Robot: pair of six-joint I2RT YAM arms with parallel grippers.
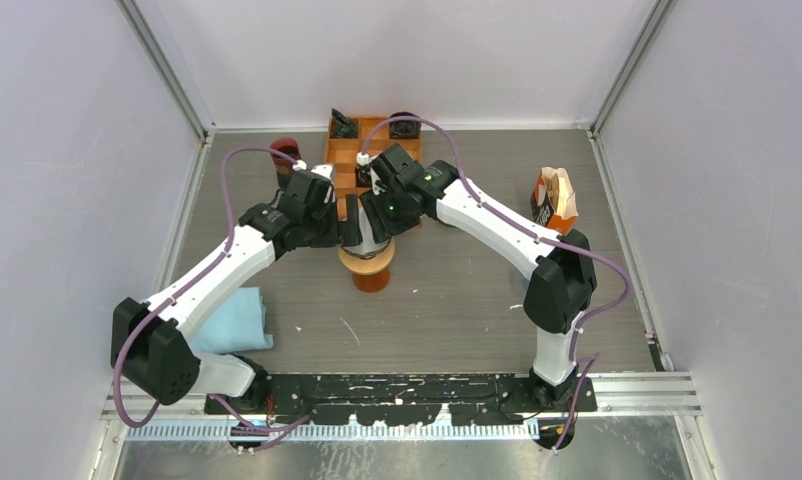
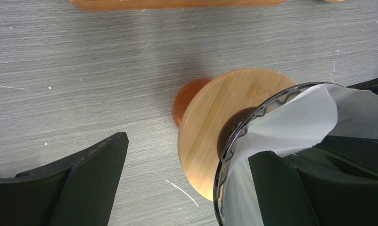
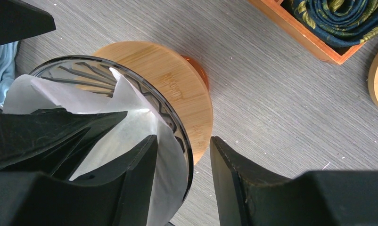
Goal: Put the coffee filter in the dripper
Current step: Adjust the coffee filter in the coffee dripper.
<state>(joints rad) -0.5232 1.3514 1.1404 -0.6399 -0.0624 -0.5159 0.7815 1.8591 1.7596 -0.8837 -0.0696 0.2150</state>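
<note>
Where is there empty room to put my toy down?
Best: the bare table in front of the dripper, between the blue cloth and the right arm's base. Also at the back, between the wooden tray and the bag. The middle is crowded: both arms meet over the dripper.

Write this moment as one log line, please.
filter: in dripper, creased | left gripper: open, one finger inside dripper | right gripper: open, astride dripper rim | dripper: on wooden stand

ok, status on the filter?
Left gripper open, one finger inside the dripper. Right gripper open, straddling its rim. Coffee filter inside it, creased, not flat to the wall. Nothing blocking.
</note>
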